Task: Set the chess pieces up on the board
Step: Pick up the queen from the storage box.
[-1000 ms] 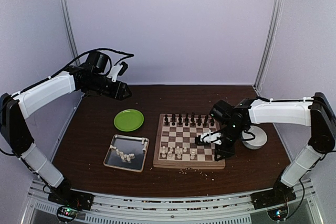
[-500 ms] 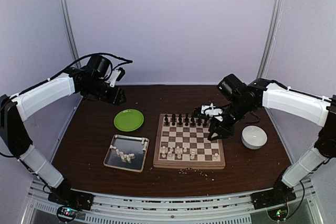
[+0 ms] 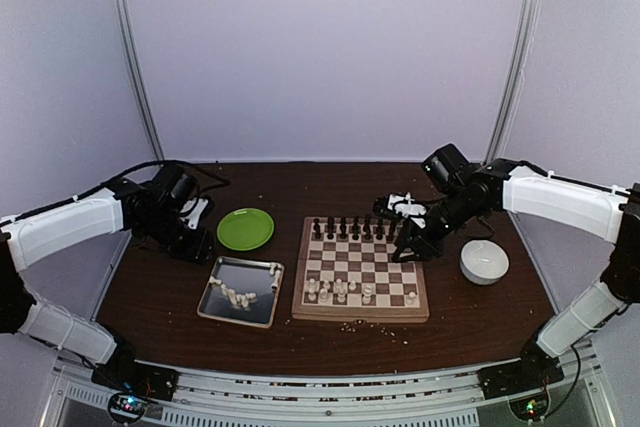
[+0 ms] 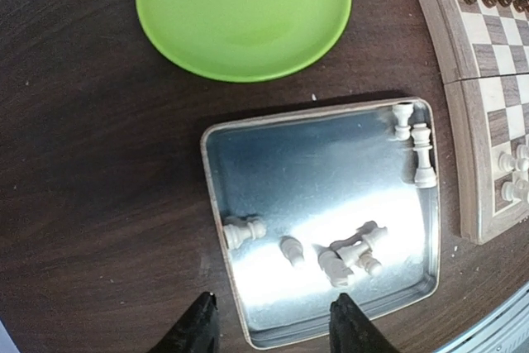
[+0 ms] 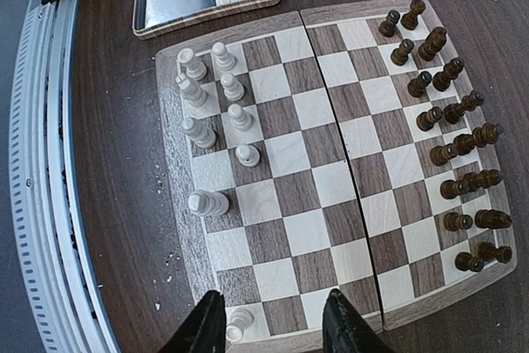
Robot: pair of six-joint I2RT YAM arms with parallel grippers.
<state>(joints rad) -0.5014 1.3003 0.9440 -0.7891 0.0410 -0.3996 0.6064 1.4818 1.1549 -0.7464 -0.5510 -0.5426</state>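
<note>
**Silver tray, cream chessmen: pick-up pending**

Entry one, left pincer (image 4: 271, 313): fingers apart, nothing between them, poised by one edge of the metal tray (image 4: 306, 163).

Tray contents: cream chess pieces (image 4: 351, 252), apparently all lying on their sides. A tight cluster lies nearest the pincer, one lone piece (image 4: 244, 231) sits apart beside a wall, and two more rest in the far corner.

Recommended handling: take the lone piece first. Come down straight so both fingers clear the tray wall, then close across its slim stem. The cluster would likely jam or scatter if grabbed whole.

Beyond the tray: green plate (image 4: 244, 10) and dark wooden table (image 4: 83, 163).

Entry two, right pincer (image 5: 271, 310): likewise open and empty, hanging above the board (image 5: 326, 134).

Board: dark pieces (image 5: 450, 113) fill two rows on the far side. The cream ranks (image 5: 231, 88) are only partly set, with several squares unfilled.

Progress, as judged: somewhat past halfway.
</note>
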